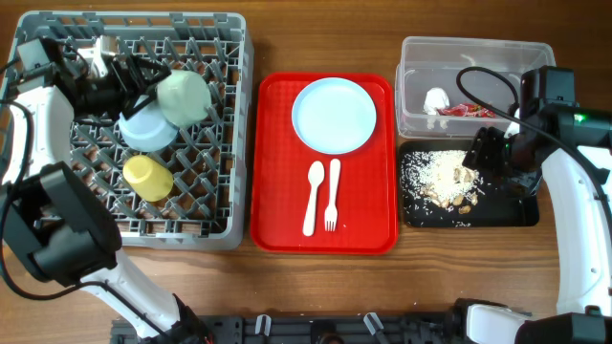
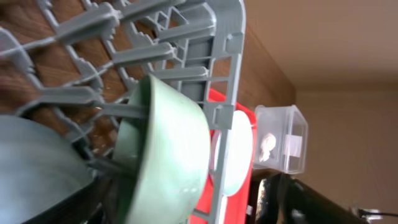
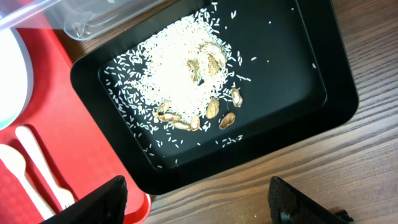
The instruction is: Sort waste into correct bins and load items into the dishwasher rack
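A pale green plastic bowl [image 1: 184,96] is seen tipped on its side in the grey plastic dishwasher rack [image 1: 225,124], near its right wall. The left fingers are wide apart; whether they are moving cannot be told. The right fingers [image 3: 102,202] are spread wide above a black rectangular tray [image 3: 311,74].

A wooden table [image 1: 320,38] is carrying four things directly on its brown grain. A grey dishwasher rack [image 1: 191,19] is sitting at the left of the overhead frame. A red tray [image 1: 277,191] is lying in the middle, just beside the rack, with a thin strip of wood showing between them. At the upper right a clear plastic bin [image 1: 478,44] is standing, and a black bin [image 1: 502,208] is resting close below it, just beside the tray's right edge.
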Robot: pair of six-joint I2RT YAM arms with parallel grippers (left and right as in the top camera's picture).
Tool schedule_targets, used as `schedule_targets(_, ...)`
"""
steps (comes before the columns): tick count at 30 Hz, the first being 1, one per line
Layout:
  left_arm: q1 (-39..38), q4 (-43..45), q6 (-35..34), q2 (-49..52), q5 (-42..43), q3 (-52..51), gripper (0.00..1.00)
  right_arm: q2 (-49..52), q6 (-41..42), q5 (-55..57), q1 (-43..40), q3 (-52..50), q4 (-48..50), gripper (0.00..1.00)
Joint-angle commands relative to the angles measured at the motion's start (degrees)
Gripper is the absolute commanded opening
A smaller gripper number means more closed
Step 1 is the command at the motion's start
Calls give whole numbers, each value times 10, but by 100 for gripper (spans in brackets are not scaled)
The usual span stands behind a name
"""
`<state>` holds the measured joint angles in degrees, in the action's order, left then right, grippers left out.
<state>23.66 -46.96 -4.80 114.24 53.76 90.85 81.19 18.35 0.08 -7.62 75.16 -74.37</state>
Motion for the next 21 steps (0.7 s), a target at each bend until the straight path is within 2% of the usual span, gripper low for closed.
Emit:
schedule_targets(1,23,0,5,-3,-14,-1,100,-4,-3,10,-1,9,-1,73)
schedule_targets(5,39,4,5,-69,-21,-1,100,-4,-3,10,-1,9,-1,73)
schedule_targets(8,19,-14,4,-135,-73,-1,100,-4,-4,10,-1,9,-1,73)
schedule_targets(10,-42,-66,-20,-185,-182,-1,100,-4,-3,10,-1,9,-2,78)
schedule_targets(12,-123,-113,-76,-209,-271,-1,100,-4,-4,10,-1,9,-2,83)
schedule_targets(15,-246,-167,-156,-208,-349,-1,100,-4,-7,10,-1,9,-1,85)
schedule_targets(17,-364,-184,-212,-195,-477,-1,100,-4,-18,10,-1,9,-1,85)
schedule_targets(18,-411,-186,-234,-185,-514,-1,100,-4,-19,10,-1,9,-1,86)
schedule_targets(21,-509,-183,-275,-139,-541,-2,100,-4,-18,10,-1,9,-1,86)
